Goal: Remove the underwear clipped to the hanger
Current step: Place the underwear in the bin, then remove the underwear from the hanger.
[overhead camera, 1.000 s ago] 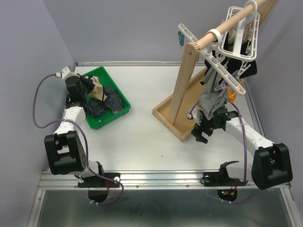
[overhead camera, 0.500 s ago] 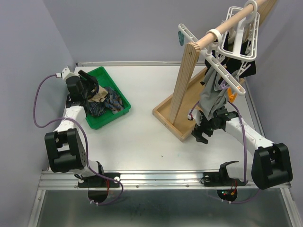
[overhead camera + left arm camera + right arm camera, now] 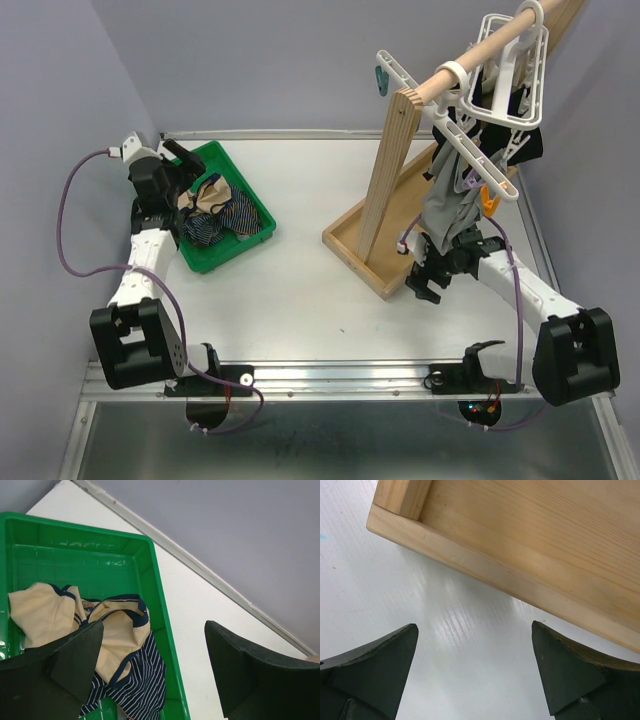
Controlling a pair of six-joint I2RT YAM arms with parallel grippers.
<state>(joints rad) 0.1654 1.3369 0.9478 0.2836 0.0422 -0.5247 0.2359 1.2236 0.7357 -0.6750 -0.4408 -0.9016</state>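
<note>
Both my grippers wide open, holding nothing.
My left gripper (image 3: pixel 152 645) sees tan underwear (image 3: pixel 117 630) and striped underwear (image 3: pixel 145 685) in the green tray (image 3: pixel 75 535). My right gripper (image 3: pixel 475 645) sees the wooden stand (image 3: pixel 545 540) and the white table. The top view shows grey underwear (image 3: pixel 445 200) hanging on the hanger (image 3: pixel 398 70).

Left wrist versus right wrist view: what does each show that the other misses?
Only left wrist: a green tray holding tan underwear and navy striped underwear. Only right wrist: the rack's wooden base. Both: the white table, and jaws wide open with nothing between them, on the left gripper and the right gripper.
</note>
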